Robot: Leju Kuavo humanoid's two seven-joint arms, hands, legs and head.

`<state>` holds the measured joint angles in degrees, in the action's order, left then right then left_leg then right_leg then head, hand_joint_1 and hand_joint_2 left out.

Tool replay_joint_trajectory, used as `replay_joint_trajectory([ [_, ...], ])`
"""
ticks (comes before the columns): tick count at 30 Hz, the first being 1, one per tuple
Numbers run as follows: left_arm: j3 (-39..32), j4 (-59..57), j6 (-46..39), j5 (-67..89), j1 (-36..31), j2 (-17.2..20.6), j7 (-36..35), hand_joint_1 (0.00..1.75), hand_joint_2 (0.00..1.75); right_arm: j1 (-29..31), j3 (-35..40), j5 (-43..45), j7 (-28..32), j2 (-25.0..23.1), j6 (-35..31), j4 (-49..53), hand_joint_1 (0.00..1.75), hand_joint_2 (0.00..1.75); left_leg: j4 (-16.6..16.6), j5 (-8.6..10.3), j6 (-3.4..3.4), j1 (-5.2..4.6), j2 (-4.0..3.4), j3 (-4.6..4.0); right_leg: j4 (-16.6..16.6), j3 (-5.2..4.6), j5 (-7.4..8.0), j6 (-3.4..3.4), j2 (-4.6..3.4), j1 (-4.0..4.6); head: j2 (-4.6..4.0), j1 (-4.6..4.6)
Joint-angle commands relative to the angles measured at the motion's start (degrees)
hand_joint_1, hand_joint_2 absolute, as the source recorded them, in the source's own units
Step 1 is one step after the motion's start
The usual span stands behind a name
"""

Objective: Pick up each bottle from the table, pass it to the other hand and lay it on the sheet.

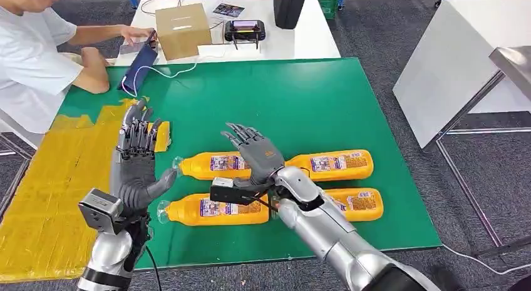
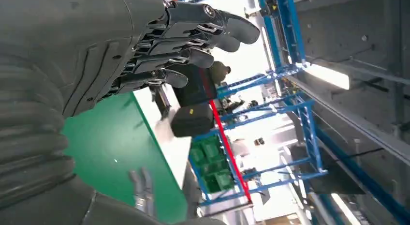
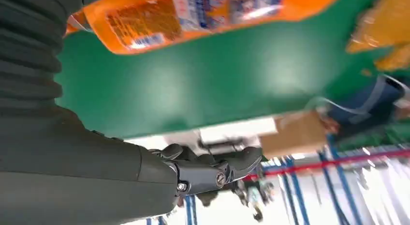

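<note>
Several orange bottles lie on their sides on the green mat (image 1: 325,103). Two lie in a far row (image 1: 210,165) (image 1: 341,164) and two in a near row (image 1: 216,210) (image 1: 362,203). The yellow sheet (image 1: 56,197) covers the table's left part. My right hand (image 1: 258,154) hovers open, fingers spread, over the far left bottle without gripping it. The right wrist view has an orange bottle (image 3: 193,14) along its top edge, away from the fingers (image 3: 208,169). My left hand (image 1: 134,158) is raised upright and open at the sheet's edge, holding nothing; its fingers (image 2: 183,34) are apart.
A person in a white shirt (image 1: 31,59) sits at the far left, hands near a dark blue pouch (image 1: 139,66). A cardboard box (image 1: 181,29) and a black controller (image 1: 244,30) stand on the white table behind. Another white table (image 1: 451,72) stands to the right.
</note>
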<state>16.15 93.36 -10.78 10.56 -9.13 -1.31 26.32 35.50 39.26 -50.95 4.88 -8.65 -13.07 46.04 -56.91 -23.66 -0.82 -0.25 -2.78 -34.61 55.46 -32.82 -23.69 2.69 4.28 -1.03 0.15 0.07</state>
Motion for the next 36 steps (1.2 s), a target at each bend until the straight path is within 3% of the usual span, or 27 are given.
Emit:
replay_joint_trajectory([
  [1,3.37,-7.94,0.34,-1.21,-5.19,-0.84,0.08,0.0,1.75,8.49,-3.11,0.75,-1.02,-1.17,-2.46,-20.68,0.0,1.75,0.0,-0.02,0.06,0.08,0.34,0.17,-0.02,0.24,-0.06,-0.11,-0.19,0.02,0.0,0.0],
  [13,4.8,-9.89,0.99,-2.28,-7.03,-1.38,0.36,0.0,1.75,9.57,-3.9,-1.67,-2.62,-0.35,-4.34,-25.08,0.0,1.75,-0.03,-0.01,0.02,0.04,0.21,0.05,0.01,0.08,-0.02,-0.03,-0.13,0.01,0.0,0.0],
  [30,5.38,-10.99,1.27,-3.75,-7.17,-1.89,1.09,0.0,1.75,9.37,-2.54,-3.7,1.49,-0.92,-3.67,-25.35,0.0,1.75,-0.05,-0.04,0.05,0.07,0.21,0.07,0.01,0.1,-0.03,-0.05,-0.21,0.03,0.0,0.0],
  [36,5.89,-11.91,1.44,-4.19,-7.39,-1.97,1.35,0.0,1.75,9.42,-2.1,-3.37,3.86,-0.75,-0.41,-26.04,0.0,1.75,-0.09,-0.06,0.06,0.09,0.3,0.1,0.03,0.16,-0.06,-0.09,-0.28,0.03,0.0,0.02],
])
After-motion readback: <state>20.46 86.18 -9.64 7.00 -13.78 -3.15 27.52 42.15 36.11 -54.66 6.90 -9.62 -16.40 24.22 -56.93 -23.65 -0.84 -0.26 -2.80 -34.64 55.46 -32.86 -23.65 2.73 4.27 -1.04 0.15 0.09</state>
